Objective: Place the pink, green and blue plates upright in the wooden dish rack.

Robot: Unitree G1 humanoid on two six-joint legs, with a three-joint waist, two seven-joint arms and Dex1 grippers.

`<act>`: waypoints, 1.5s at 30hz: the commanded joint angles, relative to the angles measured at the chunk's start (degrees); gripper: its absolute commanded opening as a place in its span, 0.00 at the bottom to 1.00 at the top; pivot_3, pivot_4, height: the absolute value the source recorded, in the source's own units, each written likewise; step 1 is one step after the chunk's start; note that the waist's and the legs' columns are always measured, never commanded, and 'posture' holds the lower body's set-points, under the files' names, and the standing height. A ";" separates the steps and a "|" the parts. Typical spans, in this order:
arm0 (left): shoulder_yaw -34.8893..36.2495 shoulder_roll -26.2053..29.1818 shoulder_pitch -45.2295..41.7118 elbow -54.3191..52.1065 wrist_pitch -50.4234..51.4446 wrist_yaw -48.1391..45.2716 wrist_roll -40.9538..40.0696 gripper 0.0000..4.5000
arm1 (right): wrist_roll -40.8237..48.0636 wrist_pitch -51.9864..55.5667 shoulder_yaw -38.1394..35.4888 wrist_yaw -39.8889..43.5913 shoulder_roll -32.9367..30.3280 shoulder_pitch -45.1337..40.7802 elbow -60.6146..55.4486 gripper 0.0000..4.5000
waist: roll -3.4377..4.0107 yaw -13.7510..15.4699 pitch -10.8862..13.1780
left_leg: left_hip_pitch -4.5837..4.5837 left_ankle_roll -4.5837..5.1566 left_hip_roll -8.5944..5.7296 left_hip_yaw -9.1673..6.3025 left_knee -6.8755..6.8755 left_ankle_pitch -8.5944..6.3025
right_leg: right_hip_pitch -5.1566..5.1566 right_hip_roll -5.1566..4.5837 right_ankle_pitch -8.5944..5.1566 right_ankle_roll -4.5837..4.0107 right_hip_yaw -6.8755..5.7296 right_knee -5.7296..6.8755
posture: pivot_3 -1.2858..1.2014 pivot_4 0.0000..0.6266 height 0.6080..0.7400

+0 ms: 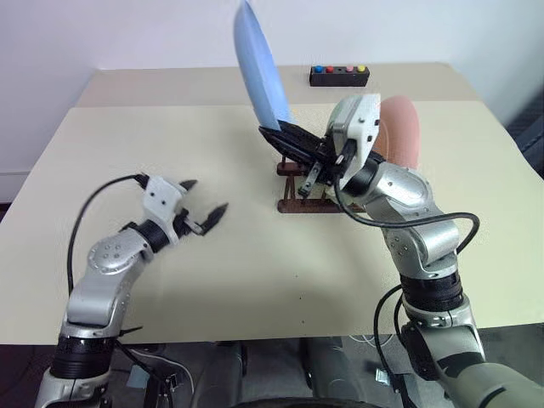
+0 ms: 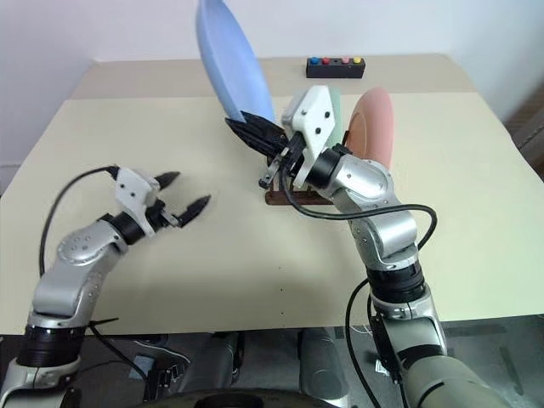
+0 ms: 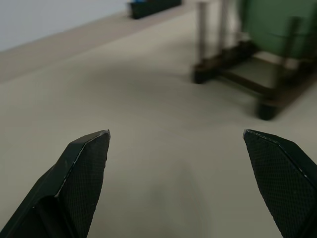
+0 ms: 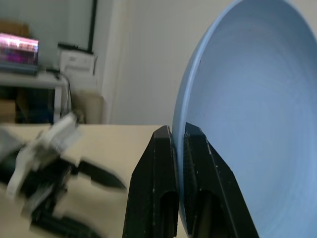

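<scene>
Over beige table, R hand pinches blue plate rim; L hand wide, empty.

A pale beige table carries everything. A seam runs across it towards the far side, marking off a second strip of tabletop behind. On that far strip, right of centre, sits a small black box with blue, red, pink and yellow buttons. Nearer, right of the middle, stands the dark wooden dish rack, its rails flat on the surface. The near and left parts of the tabletop are bare.
</scene>
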 commanded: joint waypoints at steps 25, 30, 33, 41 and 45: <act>-2.17 0.51 2.49 -6.26 0.73 -8.30 -5.03 0.98 | 21.94 17.13 -10.73 -11.04 0.81 4.61 -4.21 0.00 | 0.03 -0.08 0.00 | 0.00 0.02 0.00 0.02 0.00 -0.01 | 0.00 0.02 0.00 0.01 0.00 0.00 | 0.52 0.24 1.00; -2.45 0.30 2.29 -6.47 0.52 -8.19 -4.82 0.98 | 22.58 18.00 -10.76 -11.98 0.54 4.89 -3.85 0.00 | 0.03 -0.08 0.00 | 0.00 0.02 0.00 0.02 0.00 -0.01 | 0.00 0.01 0.00 0.01 0.00 0.00 | 0.52 0.24 1.00; -2.51 0.29 2.27 -6.48 0.33 -8.19 -4.67 0.98 | 22.96 18.09 -10.86 -12.54 0.58 5.05 -3.75 0.00 | 0.03 -0.09 0.00 | 0.00 0.02 0.00 0.02 0.00 -0.01 | 0.00 0.02 0.00 0.01 0.00 0.00 | 0.52 0.24 1.00; -2.31 0.42 2.16 -6.24 0.10 -8.08 -4.40 1.00 | 22.89 17.93 -10.81 -13.29 0.59 5.28 -3.25 0.53 | 0.03 -0.08 0.00 | 0.00 0.02 0.01 0.02 0.00 -0.01 | 0.00 0.02 0.00 0.01 0.00 -0.01 | 0.52 0.24 1.00; -2.29 0.47 2.09 -6.21 0.14 -8.05 -4.36 1.00 | 22.63 17.61 -10.62 -13.31 0.55 5.26 -3.41 0.99 | 0.03 -0.09 0.00 | 0.00 0.03 0.01 0.02 0.00 -0.01 | 0.00 0.02 0.00 0.01 0.00 -0.01 | 0.52 0.24 1.00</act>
